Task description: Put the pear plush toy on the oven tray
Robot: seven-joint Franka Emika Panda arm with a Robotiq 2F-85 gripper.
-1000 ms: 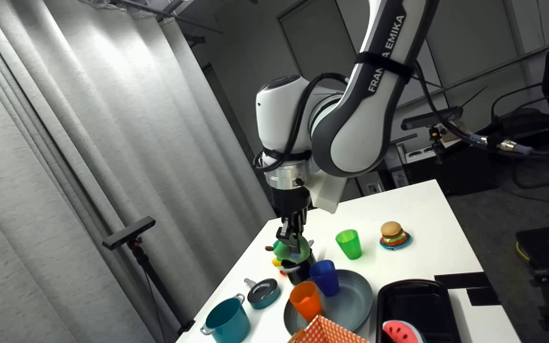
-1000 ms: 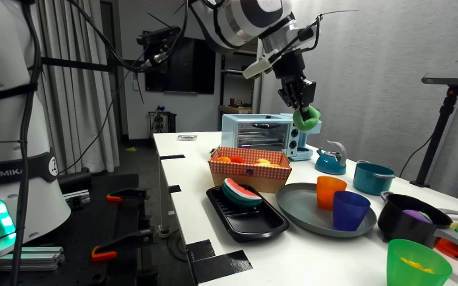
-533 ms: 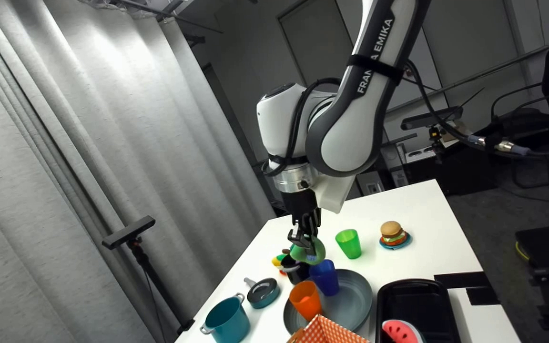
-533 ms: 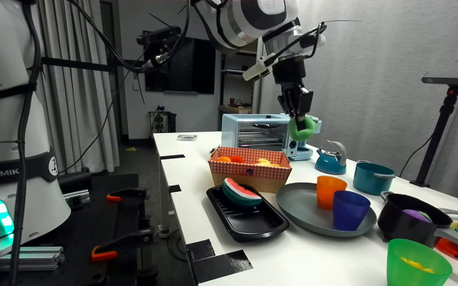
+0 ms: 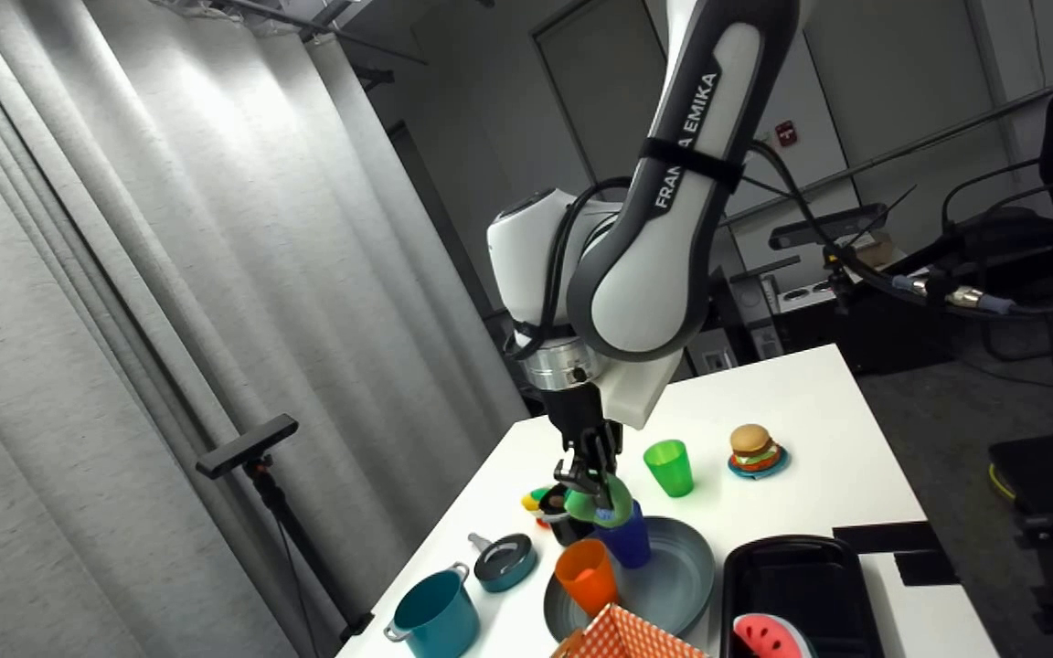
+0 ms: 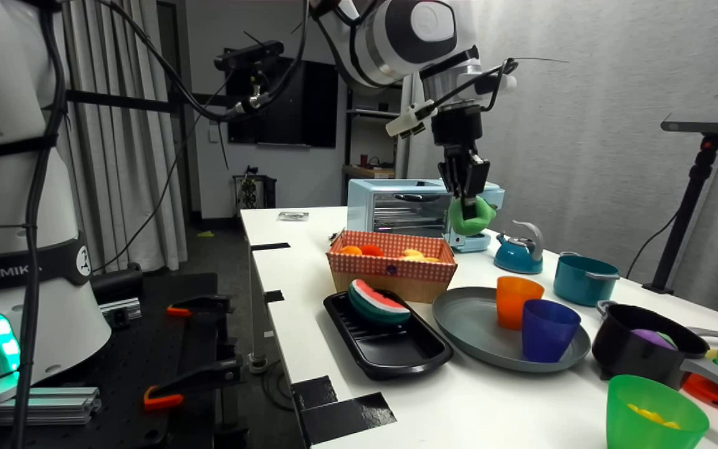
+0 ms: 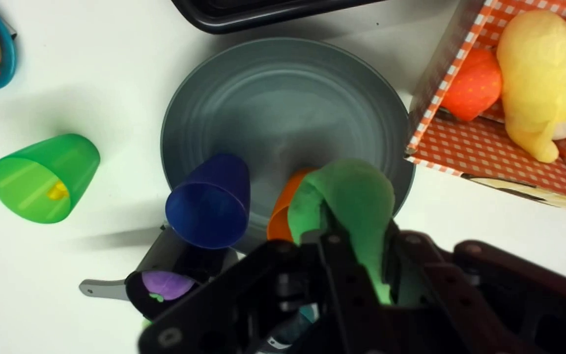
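My gripper (image 6: 469, 207) is shut on the pear plush toy (image 6: 483, 218), a soft green blob squeezed between the fingers, and holds it in the air. In an exterior view the toy (image 5: 621, 501) shows in front of the blue cup. In the wrist view the toy (image 7: 361, 189) bulges past the fingertips and covers part of the orange cup and grey plate. The black oven tray (image 6: 396, 349) lies on the white table, apart from the gripper; it also shows in an exterior view (image 5: 801, 571), and its rim (image 7: 219, 25) shows at the top of the wrist view.
A watermelon toy (image 6: 378, 305) lies in the tray's far end. Beside the tray are a grey plate (image 6: 459, 318) with orange (image 6: 518, 302) and blue (image 6: 549, 330) cups, and a checkered box (image 6: 390, 271) of toys. A black pot (image 6: 633, 349) and green cup (image 6: 652, 411) stand nearby.
The gripper and the held toy have come lower and shifted, right in one exterior view and slightly left in the other. The tray and tabletop things have not moved.
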